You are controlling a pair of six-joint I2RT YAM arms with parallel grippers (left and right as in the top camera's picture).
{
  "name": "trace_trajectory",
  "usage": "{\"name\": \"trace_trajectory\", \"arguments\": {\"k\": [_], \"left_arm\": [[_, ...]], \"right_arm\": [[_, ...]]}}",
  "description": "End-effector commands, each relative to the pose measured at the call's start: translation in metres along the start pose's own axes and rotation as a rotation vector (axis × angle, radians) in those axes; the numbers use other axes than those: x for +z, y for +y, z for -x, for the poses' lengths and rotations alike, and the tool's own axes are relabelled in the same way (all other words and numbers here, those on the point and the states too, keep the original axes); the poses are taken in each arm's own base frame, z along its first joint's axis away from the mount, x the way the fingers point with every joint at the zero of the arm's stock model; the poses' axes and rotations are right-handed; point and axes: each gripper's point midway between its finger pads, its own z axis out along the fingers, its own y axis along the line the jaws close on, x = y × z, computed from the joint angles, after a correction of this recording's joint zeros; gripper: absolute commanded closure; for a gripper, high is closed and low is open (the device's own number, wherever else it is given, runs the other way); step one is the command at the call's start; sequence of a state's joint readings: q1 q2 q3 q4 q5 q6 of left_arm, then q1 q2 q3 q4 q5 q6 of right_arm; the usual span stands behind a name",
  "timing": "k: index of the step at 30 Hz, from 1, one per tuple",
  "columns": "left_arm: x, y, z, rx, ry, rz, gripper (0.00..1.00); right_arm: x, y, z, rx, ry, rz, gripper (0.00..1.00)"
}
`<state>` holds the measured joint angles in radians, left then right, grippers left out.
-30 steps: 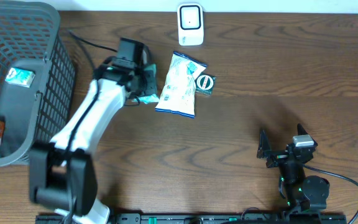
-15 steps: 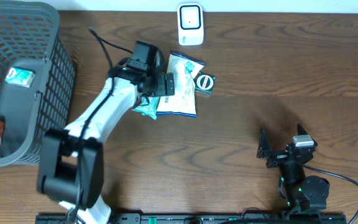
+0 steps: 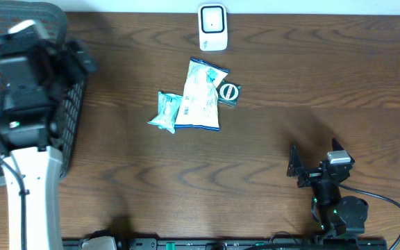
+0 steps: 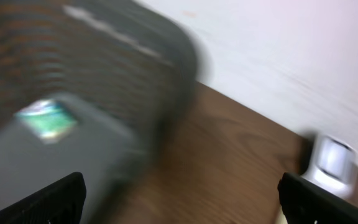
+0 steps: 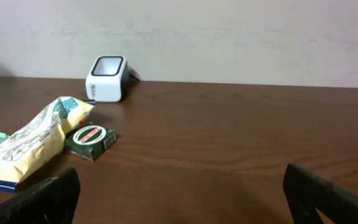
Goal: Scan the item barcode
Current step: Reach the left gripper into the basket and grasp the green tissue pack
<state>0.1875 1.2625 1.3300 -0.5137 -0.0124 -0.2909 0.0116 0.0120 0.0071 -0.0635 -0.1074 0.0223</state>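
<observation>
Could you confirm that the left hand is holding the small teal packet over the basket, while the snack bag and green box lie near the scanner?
Not quite: the left hand is open and empty over the basket. The small teal packet lies on the table, beside the snack bag, as the overhead view shows. The snack bag and green box do lie near the scanner.

White scanner, grey lattice basket, teal packet, dark wood-grain table
</observation>
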Motion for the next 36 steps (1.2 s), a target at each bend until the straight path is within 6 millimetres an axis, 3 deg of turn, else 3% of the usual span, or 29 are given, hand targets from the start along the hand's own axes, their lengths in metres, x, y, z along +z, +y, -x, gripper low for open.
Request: {"name": "trace_trajectory", "arguments": {"k": [1, 5, 9, 18, 29, 36], "left_arm": [[0.005, 0.061, 0.011, -0.117, -0.012, 0.162, 0.02], [0.015, 0.102, 0.006, -0.322, 0.002, 0.259, 0.02], [0.023, 0.126, 0.006, -0.486, -0.016, 0.308, 0.02], [0.051, 0.135, 0.008, -0.537, -0.032, 0.306, 0.02], [0.124, 0.157, -0.026, -0.54, 0.051, 0.347, 0.02], [0.165, 0.173, -0.062, -0.544, 0.126, 0.386, 0.02]], "right_arm": [[0.0, 0.002, -0.001, 0.006, 0.002, 0.008, 0.01], [0.0, 0.002, -0.001, 0.006, 0.002, 0.008, 0.01], [0.0, 0.002, -0.001, 0.006, 0.001, 0.008, 0.01], [0.0, 0.002, -0.001, 0.006, 0.001, 0.008, 0.01], [0.0, 0.002, -0.001, 0.006, 0.001, 0.008, 0.01], [0.0, 0.002, -0.001, 0.006, 0.002, 0.008, 0.01]]}}
